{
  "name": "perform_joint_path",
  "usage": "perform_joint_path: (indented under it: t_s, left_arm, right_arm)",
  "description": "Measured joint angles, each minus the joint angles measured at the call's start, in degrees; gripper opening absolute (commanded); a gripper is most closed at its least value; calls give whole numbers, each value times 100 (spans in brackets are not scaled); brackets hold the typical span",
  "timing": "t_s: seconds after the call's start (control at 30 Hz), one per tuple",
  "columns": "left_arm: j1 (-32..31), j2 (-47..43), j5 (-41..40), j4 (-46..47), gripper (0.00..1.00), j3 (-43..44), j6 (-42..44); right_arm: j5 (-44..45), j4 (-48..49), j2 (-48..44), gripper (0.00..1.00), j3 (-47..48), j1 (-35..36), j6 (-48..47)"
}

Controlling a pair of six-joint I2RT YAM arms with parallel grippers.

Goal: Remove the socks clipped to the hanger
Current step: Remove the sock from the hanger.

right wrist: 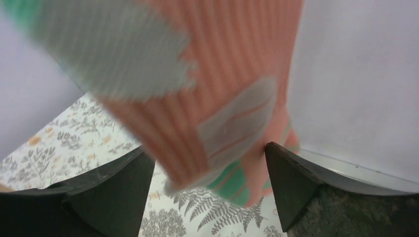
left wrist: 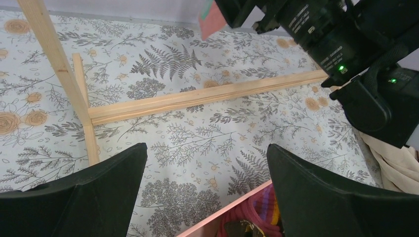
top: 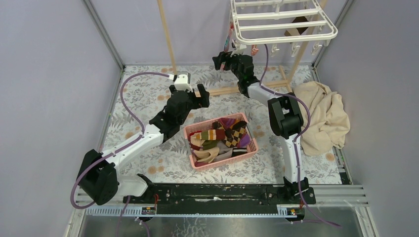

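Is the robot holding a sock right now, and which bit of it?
Nothing is held. Both arms' jaws stand open. A pink sock hangs right at the right jaws, but they are not gripping it.

Overhead, two wrist close-ups; shared table (top: 148, 98)

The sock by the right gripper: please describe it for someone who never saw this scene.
Find the white hanger at the back. At its left corner hangs a sock, before the right gripper. It is salmon-pink with grey patches; other socks lie in the pink basket.
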Motion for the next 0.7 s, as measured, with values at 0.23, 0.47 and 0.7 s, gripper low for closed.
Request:
perform_joint_path:
  t_s: [0.23, 0.47, 0.7]
  left_arm:
    - [28, -151, 2, 0, 99, -98, -28]
    - [28, -354, 26, -2, 99, -181, -118]
    - [28, -463, 146, -44, 99, -149, -138]
  right_arm:
    - [535, -267, 17, 6, 227, 7, -260]
    - [758, -234, -275, 0, -374, 7, -210]
    - [409, -98, -1401, 0, -1799, 7, 125]
